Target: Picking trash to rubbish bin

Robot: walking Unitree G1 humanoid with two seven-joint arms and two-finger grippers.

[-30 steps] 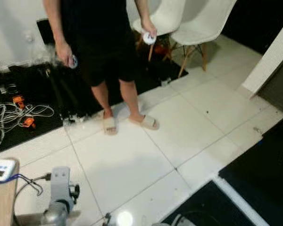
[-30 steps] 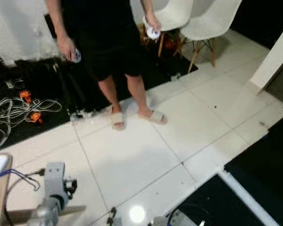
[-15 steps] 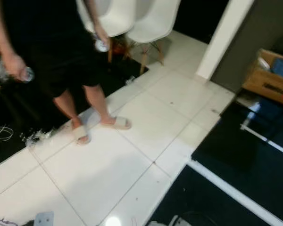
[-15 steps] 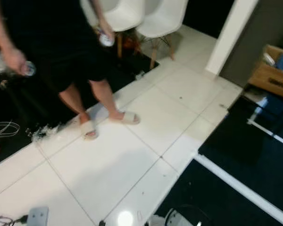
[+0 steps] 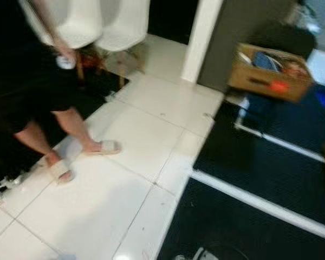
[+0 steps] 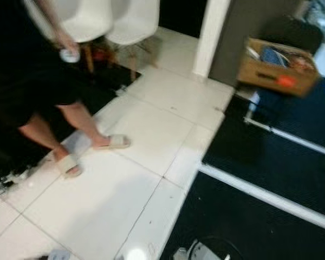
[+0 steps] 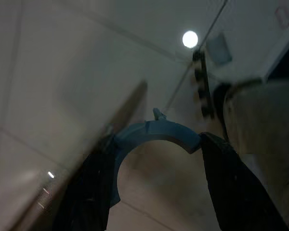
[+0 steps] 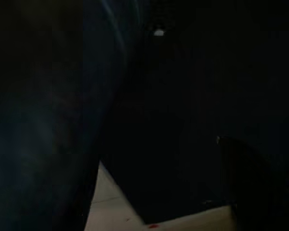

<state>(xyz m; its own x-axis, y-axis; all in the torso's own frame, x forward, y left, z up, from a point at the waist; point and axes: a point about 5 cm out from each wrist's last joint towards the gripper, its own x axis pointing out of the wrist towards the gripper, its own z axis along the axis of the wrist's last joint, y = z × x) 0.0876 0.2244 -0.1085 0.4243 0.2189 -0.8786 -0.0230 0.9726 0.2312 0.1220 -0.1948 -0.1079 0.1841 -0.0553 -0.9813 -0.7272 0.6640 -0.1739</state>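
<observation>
the head views are blurred. a glossy white tiled floor (image 5: 124, 179) runs diagonally from the near left toward a white pillar (image 5: 201, 38); its right edge meets a black mat with white stripes (image 5: 260, 179). a person in black shorts and beige slippers (image 5: 38, 103) stands on the floor's left side, holding a small round white object (image 5: 65, 62), with two white plastic chairs (image 5: 105, 24) behind. an open brown cardboard box of mixed items (image 5: 268, 73) sits far right, beyond the mat. the left gripper (image 7: 156, 185) hangs over tile, fingers holding a blue curved piece. the right wrist view is too dark to tell that gripper's state.
</observation>
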